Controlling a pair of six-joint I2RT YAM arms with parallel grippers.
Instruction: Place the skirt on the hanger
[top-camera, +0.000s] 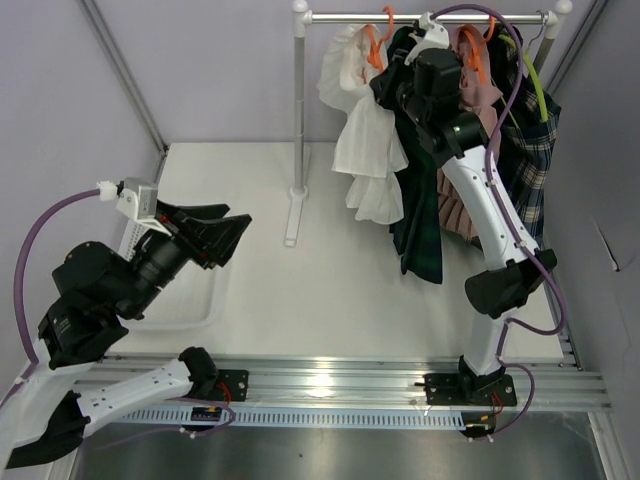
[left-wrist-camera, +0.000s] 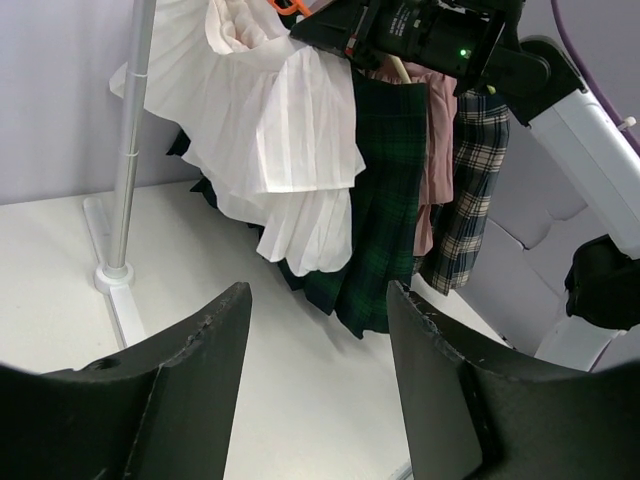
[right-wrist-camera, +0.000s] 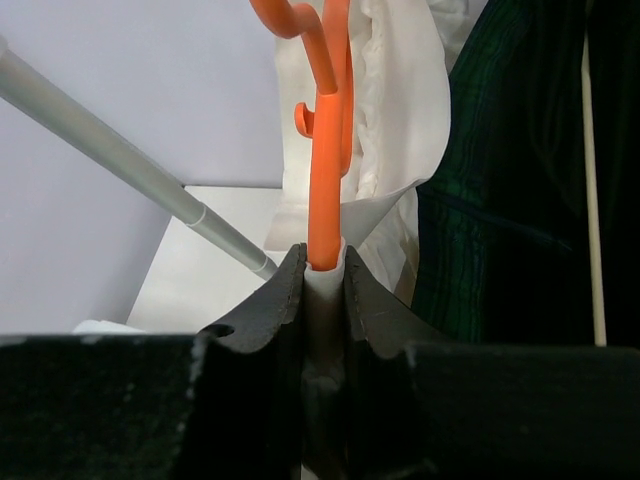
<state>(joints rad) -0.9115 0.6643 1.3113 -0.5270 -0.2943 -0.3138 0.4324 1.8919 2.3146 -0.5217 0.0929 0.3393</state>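
Note:
The white pleated skirt (top-camera: 365, 150) hangs on an orange hanger (top-camera: 373, 45) at the rail (top-camera: 440, 17) of the clothes rack. My right gripper (top-camera: 388, 82) is up at the rail, shut on the end of the hanger's arm. In the right wrist view the jaws (right-wrist-camera: 322, 262) pinch the orange hanger (right-wrist-camera: 325, 150) with white cloth wrapped round it, and the skirt (right-wrist-camera: 400, 120) hangs just behind. My left gripper (top-camera: 232, 237) is open and empty, high over the table at the left. Its wrist view (left-wrist-camera: 318, 300) looks at the white skirt (left-wrist-camera: 270, 130) from a distance.
A dark green plaid skirt (top-camera: 420, 220), a pink skirt (top-camera: 470, 80) and a navy check skirt (top-camera: 530, 170) hang to the right of the white one. The rack's pole and foot (top-camera: 297, 190) stand mid-table. A white tray (top-camera: 190, 310) lies under my left arm.

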